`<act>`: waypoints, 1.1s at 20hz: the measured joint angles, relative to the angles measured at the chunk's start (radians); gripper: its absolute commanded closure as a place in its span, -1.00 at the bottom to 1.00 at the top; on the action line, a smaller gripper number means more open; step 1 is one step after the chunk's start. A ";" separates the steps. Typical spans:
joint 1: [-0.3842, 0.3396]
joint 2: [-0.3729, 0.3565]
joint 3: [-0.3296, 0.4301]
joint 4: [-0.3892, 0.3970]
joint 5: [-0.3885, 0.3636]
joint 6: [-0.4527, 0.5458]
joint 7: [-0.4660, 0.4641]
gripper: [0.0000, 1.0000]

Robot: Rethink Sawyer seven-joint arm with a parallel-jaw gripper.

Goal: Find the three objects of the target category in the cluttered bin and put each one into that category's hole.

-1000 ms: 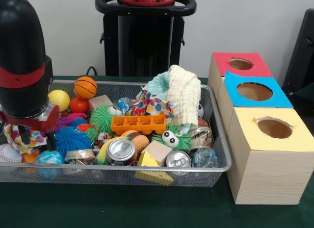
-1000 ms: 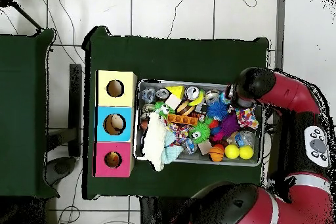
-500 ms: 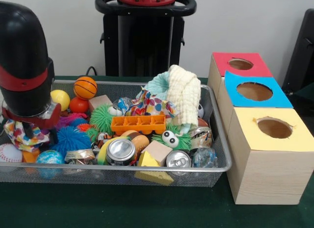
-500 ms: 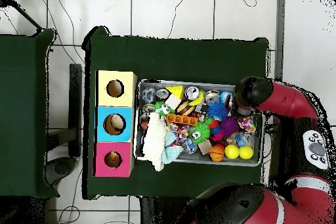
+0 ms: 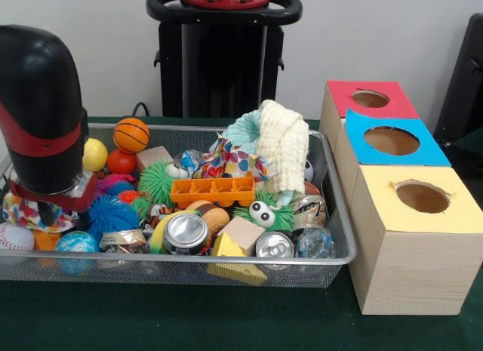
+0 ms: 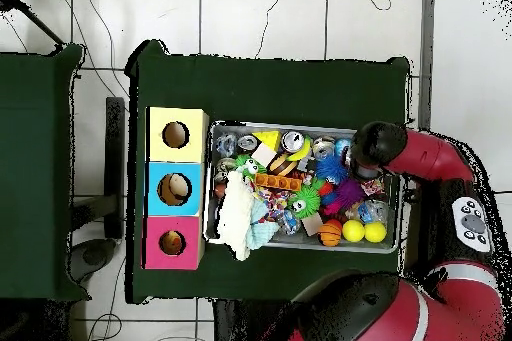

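1. Multicoloured patterned cloth (image 5: 26, 213) lies directly under my gripper (image 5: 47, 212), below my open jaws, in the wire-mesh bin (image 5: 189, 272).
2. My gripper has lowered slightly and shifted sideways; 3 holes remain unfed.

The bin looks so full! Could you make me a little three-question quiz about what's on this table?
1. True or false: the bin stands beside three boxes with holes.
2. Which box is nearest the camera in the front view: A red, B blue, C yellow?
3. Fill in: the orange tray lies just in front of a cream ____.

Key: 1 true; 2 C; 3 cloth.
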 measured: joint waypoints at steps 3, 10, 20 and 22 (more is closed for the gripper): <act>0.000 0.005 0.000 0.000 -0.001 -0.012 0.000 -1.00; 0.009 0.002 -0.002 0.002 -0.002 -0.012 0.000 -1.00; 0.122 0.009 -0.060 0.005 -0.003 -0.034 0.001 -1.00; 0.142 0.014 -0.077 0.006 -0.003 -0.039 0.003 -1.00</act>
